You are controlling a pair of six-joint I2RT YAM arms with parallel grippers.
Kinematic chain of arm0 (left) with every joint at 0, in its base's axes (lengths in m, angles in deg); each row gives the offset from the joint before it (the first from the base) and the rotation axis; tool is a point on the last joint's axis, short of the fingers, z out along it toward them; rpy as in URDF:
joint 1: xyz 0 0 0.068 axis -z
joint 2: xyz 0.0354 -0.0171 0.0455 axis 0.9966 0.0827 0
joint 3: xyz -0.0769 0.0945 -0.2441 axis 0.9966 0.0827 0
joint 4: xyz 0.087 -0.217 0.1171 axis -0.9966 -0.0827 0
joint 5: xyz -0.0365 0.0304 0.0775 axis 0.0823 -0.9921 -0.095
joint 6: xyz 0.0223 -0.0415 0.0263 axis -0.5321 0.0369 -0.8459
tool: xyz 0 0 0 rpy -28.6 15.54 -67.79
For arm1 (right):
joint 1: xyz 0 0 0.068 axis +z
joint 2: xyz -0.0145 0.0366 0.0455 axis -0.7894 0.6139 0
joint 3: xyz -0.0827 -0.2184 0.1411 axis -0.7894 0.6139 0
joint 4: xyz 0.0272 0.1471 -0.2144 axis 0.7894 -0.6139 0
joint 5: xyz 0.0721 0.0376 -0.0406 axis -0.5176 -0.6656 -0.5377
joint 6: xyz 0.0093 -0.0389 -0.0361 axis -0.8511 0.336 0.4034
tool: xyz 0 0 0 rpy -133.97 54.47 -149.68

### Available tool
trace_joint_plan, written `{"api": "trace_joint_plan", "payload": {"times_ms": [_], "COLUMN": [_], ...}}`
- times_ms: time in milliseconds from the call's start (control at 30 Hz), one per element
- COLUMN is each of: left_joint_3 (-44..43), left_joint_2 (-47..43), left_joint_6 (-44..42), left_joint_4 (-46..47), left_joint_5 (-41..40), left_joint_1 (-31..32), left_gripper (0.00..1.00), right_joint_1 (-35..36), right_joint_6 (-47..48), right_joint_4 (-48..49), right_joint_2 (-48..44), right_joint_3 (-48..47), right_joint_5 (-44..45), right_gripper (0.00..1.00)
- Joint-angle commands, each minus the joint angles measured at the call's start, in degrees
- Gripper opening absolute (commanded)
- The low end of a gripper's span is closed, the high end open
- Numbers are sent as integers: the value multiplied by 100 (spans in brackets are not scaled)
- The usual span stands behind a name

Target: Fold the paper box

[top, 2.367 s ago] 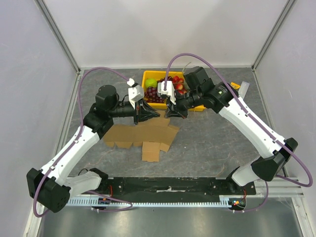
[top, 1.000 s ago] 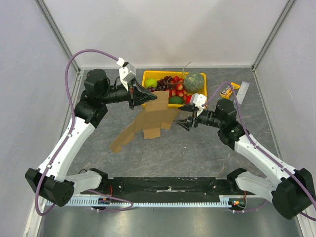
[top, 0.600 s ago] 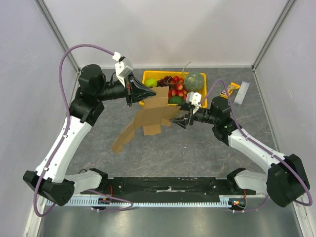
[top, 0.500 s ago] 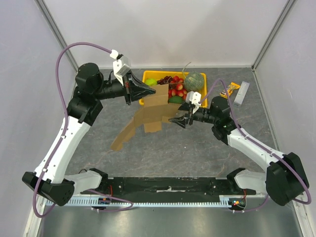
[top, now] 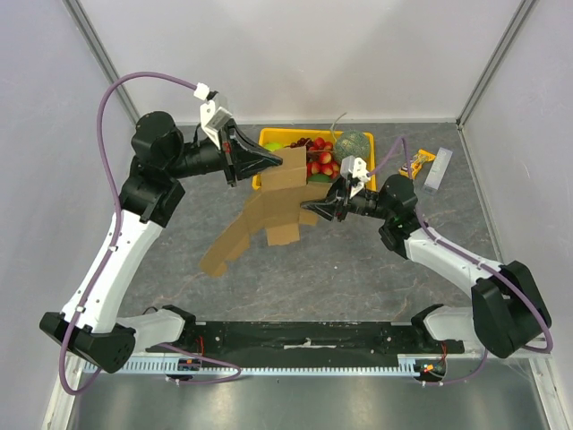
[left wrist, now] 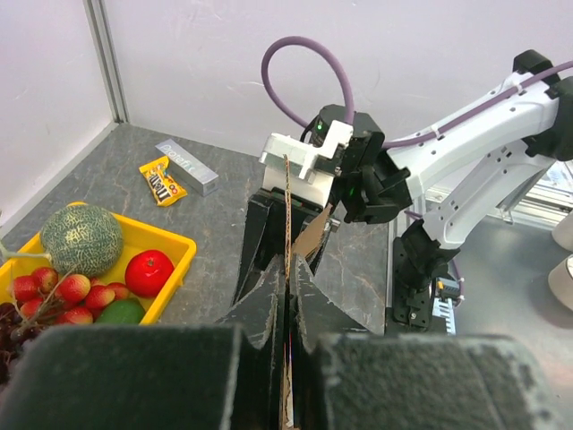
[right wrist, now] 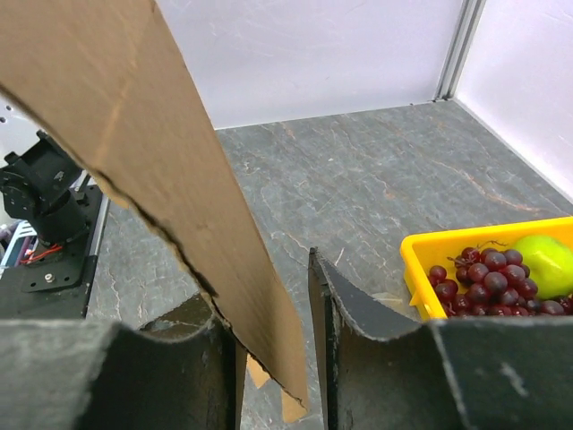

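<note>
table [top: 358,278]: grey stone-look top, arm bases at the bottom of the overhead frame.
paper box [top: 269,215]: flat brown sheet at centre frame, slanting from lower left up to upper right.
right gripper [top: 310,208]: at the sheet's right edge, fingers apart, cardboard running between them, a gap showing on one side.
left gripper [top: 279,162]: higher up, pinched tight on the sheet's top edge.
yellow tray [top: 270,134]: just behind, full of fruit.
</note>
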Motion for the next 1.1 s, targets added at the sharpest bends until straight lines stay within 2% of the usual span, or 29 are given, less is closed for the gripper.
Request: {"api": "trace_joint_plan", "payload": {"times_ms": [0, 100, 367, 633, 767, 867, 1067], "left_joint_3": [-109, -126, -91, 67, 225, 461, 1173], "left_joint_2": [-62, -79, -149, -299, -396, -474, -668], "left_joint_6": [548, 680, 829, 882, 900, 926, 970], "left_joint_4": [524, 673, 788, 832, 797, 797, 893], "left_joint_5": [55, -68, -350, -727, -1017, -1228, -1747], "left_joint_1": [-48, -74, -162, -338, -470, -557, -602], "left_gripper": [2, 2, 2, 2, 2, 2, 2], "right_joint_1": [-8, -8, -8, -8, 0, -8, -8], "right_joint_6": [-393, -569, -754, -824, -579, -280, 502], "right_joint_4": [789, 1097, 1273, 984, 133, -886, -3599], "right_joint_2": [104, 113, 139, 104, -115, -361, -810], "right_joint_3": [56, 179, 223, 188, 110, -57, -821], "right_joint_5": [-76, -58, -146, -102, 135, 337, 1241], "right_gripper": [38, 38, 29, 18, 11, 7, 0]}}
